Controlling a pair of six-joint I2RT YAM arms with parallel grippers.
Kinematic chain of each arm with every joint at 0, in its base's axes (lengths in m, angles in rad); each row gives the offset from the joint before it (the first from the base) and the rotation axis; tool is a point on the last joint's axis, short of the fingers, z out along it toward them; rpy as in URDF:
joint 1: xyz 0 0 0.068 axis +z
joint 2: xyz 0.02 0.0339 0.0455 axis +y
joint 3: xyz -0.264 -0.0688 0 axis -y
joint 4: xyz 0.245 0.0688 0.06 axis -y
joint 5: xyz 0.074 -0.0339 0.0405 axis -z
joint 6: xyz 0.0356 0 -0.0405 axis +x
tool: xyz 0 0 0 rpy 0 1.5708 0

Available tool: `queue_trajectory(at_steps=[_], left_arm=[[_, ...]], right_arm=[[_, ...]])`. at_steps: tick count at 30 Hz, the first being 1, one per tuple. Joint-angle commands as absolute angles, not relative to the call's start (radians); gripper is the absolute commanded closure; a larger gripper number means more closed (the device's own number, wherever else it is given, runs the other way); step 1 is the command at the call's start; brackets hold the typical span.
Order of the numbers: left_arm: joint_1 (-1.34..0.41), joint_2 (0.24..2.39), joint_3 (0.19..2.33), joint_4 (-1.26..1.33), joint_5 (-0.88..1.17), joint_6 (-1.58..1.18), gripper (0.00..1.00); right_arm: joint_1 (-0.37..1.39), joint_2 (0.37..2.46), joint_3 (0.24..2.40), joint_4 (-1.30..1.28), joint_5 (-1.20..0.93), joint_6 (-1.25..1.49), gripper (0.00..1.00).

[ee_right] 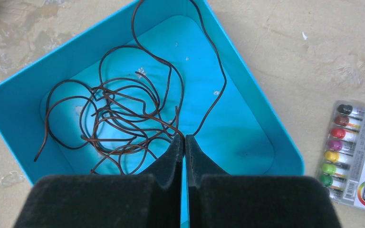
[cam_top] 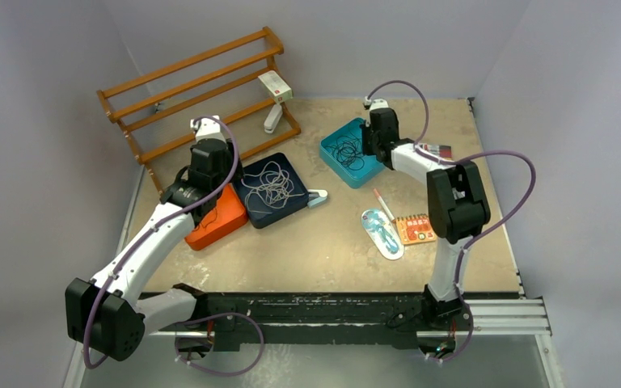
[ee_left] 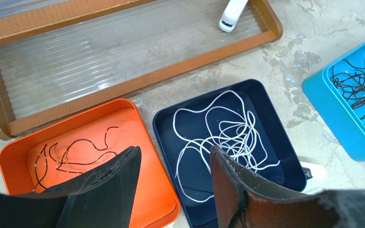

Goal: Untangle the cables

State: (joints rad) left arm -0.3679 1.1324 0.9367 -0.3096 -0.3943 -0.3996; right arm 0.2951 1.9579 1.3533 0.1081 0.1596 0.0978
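My left gripper (ee_left: pixel 173 152) hangs half-wide, holding nothing, over the gap between two trays that stand just beside each other. The orange tray (ee_left: pixel 66 121) at 9 o'clock holds the black cable (ee_left: pixel 81 140); the navy tray (ee_left: pixel 204 95) at 3 o'clock holds the white cable (ee_left: pixel 237 137). The rack (ee_left: pixel 147 78) bars 12 o'clock. My right gripper (ee_right: pixel 184 137) is closed, tips together, inside the teal tray (ee_right: pixel 247 95). The brown cable (ee_right: pixel 123 114) loops at 10 o'clock; one strand meets the tips, whether pinched I cannot tell. Past the rim at 1 o'clock lies bare worktop (ee_right: pixel 290 38); a marker pack (ee_right: pixel 356 152) sits at 3 o'clock.
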Motion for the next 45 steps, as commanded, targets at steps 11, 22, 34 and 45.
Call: queue_trajectory(at_steps=[11, 22, 34, 45], left_arm=[[-0.366, 1.12, 0.97, -0.295, -0.395, -0.387, 0.45], [-0.366, 1.056, 0.949, -0.258, -0.478, -0.413, 0.33], [-0.367, 0.94, 0.916, -0.162, -0.526, -0.452, 0.27], [-0.365, 0.768, 0.82, -0.18, -0.608, -0.504, 0.27]], right_arm=[[0.293, 1.922, 1.372, 0.113, 0.176, 0.12, 0.67], [0.293, 1.514, 1.128, 0.375, 0.157, 0.122, 0.42], [0.293, 1.017, 0.818, 0.617, -0.057, 0.032, 0.18], [0.293, 0.705, 0.582, 0.62, 0.064, 0.067, 0.01]])
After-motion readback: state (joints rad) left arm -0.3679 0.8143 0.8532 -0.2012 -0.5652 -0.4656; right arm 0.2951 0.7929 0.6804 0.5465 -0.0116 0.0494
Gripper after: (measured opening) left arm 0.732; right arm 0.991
